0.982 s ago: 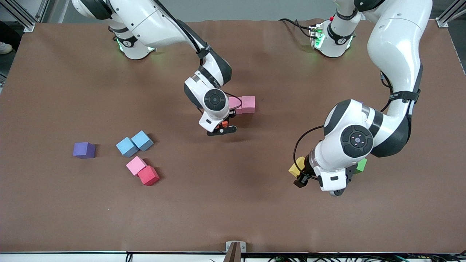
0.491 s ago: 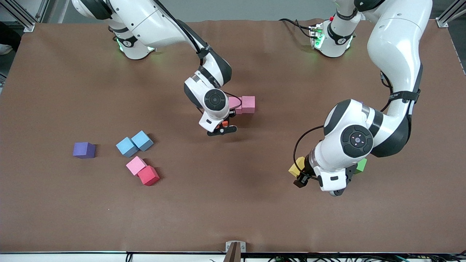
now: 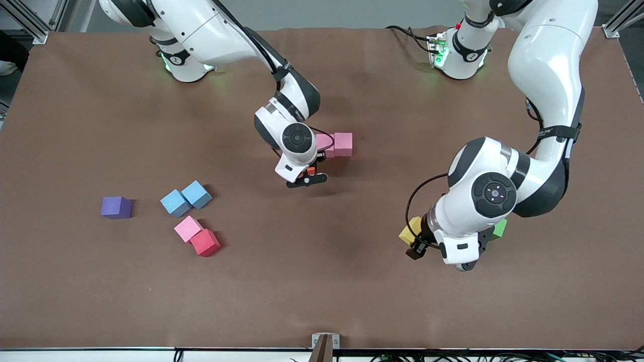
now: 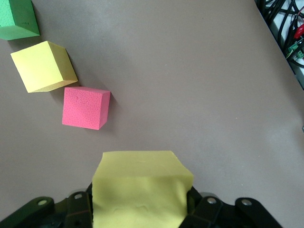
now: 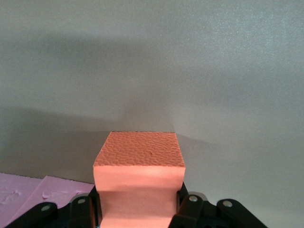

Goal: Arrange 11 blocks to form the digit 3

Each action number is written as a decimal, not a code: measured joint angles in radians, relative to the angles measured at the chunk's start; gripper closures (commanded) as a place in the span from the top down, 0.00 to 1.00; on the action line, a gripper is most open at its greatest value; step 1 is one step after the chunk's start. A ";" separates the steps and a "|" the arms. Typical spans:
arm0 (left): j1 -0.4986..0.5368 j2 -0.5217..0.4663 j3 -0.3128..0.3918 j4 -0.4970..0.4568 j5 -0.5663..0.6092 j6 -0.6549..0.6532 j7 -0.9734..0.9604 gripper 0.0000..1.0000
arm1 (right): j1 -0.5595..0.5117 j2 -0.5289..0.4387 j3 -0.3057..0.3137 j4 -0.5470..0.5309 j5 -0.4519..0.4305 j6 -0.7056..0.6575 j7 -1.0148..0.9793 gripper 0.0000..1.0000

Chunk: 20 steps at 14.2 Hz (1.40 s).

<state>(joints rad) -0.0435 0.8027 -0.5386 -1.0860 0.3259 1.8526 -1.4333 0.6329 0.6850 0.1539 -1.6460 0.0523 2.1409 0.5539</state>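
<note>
Right gripper (image 5: 140,211): I hold it pinching the orange block (image 5: 139,168) just beside two pink blocks (image 3: 338,144); left gripper (image 4: 140,209) pinching a yellow block (image 4: 140,187); risk: a skewed release nudges the pink pair apart.

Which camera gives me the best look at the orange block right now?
The right wrist view: the orange block fills its middle, clamped in the right gripper, top and one side face plain. In the front view only a sliver of orange shows under the right arm's wrist. The left wrist view does not show it.
</note>
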 measured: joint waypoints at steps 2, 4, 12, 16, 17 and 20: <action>0.001 0.000 -0.001 0.001 0.000 0.000 0.000 0.00 | 0.000 0.000 0.000 0.000 0.000 0.000 0.000 0.44; 0.001 0.000 -0.007 0.002 0.000 0.000 0.000 0.00 | 0.000 0.000 0.000 0.000 0.000 -0.001 0.000 0.44; 0.001 0.000 -0.027 0.002 -0.022 0.000 0.000 0.00 | 0.000 0.000 0.005 -0.002 0.000 -0.005 0.000 0.46; 0.001 0.000 -0.028 0.002 -0.022 0.000 0.000 0.00 | 0.000 0.000 0.012 -0.003 0.000 -0.010 0.001 1.00; 0.001 0.000 -0.028 0.002 -0.023 0.000 0.000 0.00 | 0.000 0.000 0.012 -0.006 0.001 -0.012 0.003 1.00; 0.001 0.000 -0.029 0.002 -0.023 0.000 0.000 0.00 | 0.000 0.000 0.013 -0.012 0.003 -0.013 0.004 1.00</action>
<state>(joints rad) -0.0427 0.8026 -0.5676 -1.0841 0.3034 1.8529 -1.4333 0.6331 0.6849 0.1666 -1.6582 0.0552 2.1280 0.5582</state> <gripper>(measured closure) 0.383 0.040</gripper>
